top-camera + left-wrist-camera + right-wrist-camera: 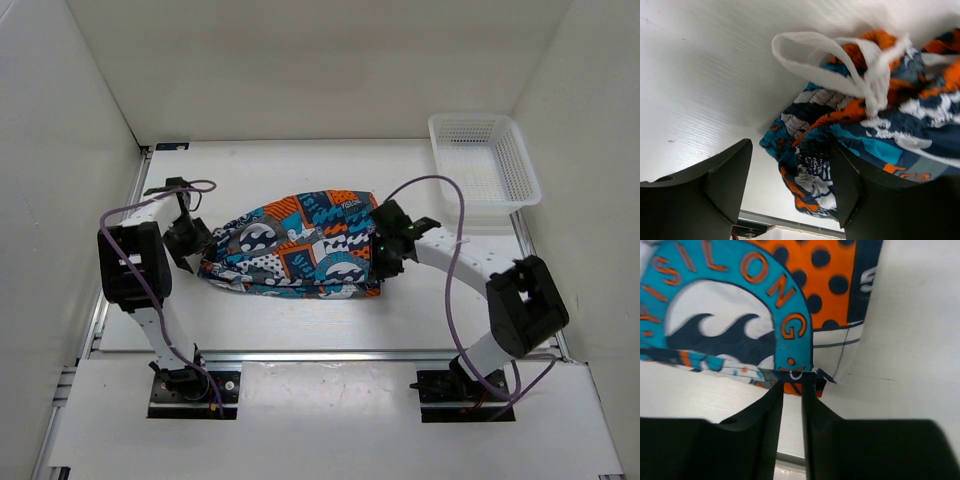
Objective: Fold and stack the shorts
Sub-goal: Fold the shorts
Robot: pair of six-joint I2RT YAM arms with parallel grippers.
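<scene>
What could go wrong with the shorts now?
The right gripper holds nothing yet; if it pinches only a thin bit of hem on the shorts, the cloth might slip out when pulled. The left gripper is open, and the loose white drawstring loops close by, so a finger might snag it.

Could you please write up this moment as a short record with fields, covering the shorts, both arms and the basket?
shorts: folded bundle lying mid-table
drawstring: white, loose loop at the shorts' left end
left gripper: jaws wide apart at the shorts' left end, not closed on fabric
right gripper: jaws nearly shut over a corner of the shorts' right edge, not gripping it
basket: white, far right corner of the table, apart from the shorts
</scene>
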